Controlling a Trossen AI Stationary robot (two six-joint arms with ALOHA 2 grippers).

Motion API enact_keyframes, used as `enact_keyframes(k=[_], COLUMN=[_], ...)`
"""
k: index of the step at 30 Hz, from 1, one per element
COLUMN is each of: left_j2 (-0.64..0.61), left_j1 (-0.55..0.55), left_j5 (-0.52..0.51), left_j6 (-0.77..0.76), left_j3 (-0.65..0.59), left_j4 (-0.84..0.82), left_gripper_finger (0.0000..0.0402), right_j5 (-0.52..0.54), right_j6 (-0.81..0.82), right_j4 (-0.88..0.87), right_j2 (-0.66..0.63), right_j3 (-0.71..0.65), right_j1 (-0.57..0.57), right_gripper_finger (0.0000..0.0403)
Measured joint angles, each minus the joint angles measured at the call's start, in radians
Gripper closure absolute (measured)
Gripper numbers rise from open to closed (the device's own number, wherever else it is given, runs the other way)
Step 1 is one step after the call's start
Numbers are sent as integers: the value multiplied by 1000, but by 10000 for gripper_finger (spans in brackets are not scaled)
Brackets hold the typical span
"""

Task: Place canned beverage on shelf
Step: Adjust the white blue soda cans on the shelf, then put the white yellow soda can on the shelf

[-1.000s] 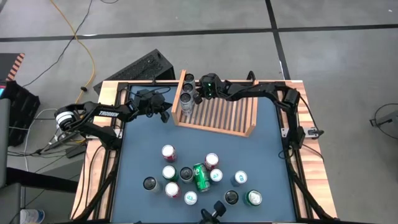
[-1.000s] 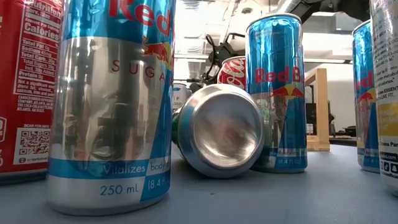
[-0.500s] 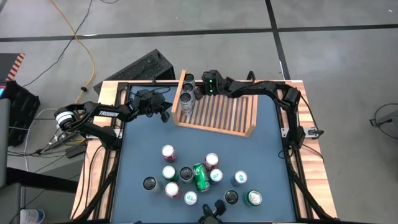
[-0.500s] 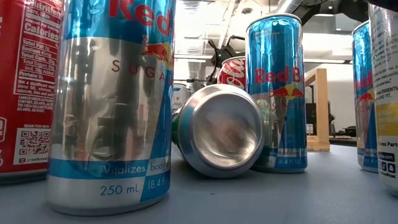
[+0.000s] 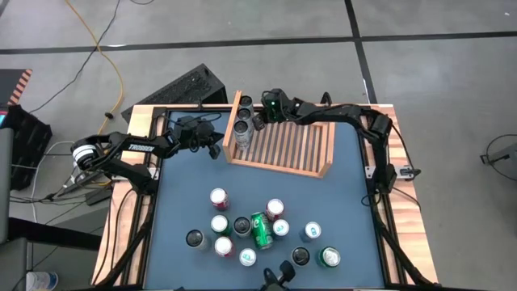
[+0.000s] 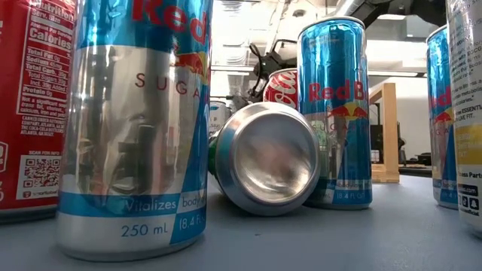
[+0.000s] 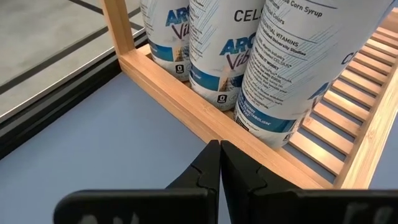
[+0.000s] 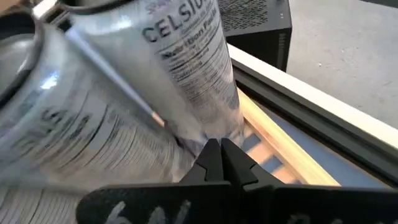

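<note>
The shelf point(image 5: 284, 149) lay at the far middle of the table point(image 5: 178, 194), a light wooden tray with a slatted base, its long side running across the table. Three white cans point(image 5: 242, 123) stood upright in a row against its left end wall; in the left wrist view these cans point(image 7: 217, 43) were seen close together on the slats, just inside the wooden rim. The remainder of the slatted base was bare.

The right pincer point(image 5: 260, 121) was positioned over the far left corner of the shelf, just beside the row of white cans. Its fingers were clenched together with nothing between them; in the right wrist view the right pincer point(image 8: 219, 149) stood immediately in front of a white can point(image 8: 186, 68), and contact could not be confirmed.

The left pincer point(image 5: 215, 150) rested over the blue table surface just outside the left end of the shelf. It too was clenched and empty, its tips pointing at the shelf's wooden wall point(image 7: 205, 118) in the left wrist view.

A group of loose cans point(image 5: 258, 230) occupied the near half of the table, well apart from the shelf. Most stood upright; a green can point(image 5: 261, 230) lay on its side among them.
</note>
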Motion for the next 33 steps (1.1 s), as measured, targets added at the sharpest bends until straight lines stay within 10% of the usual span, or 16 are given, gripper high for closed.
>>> enact_keyframes(k=[18,33], left_j2=[-9,-380], left_j1=[0,-1], left_j5=[195,396], left_j6=[39,130], left_j3=[0,0], left_j4=[-32,-393], left_gripper_finger=[393,223], right_j5=[11,0], right_j6=[-141,129], right_j4=[-828,-986], right_j2=[-619,-637], right_j3=[1,0], right_j1=[305,843], right_gripper_finger=[392,221])
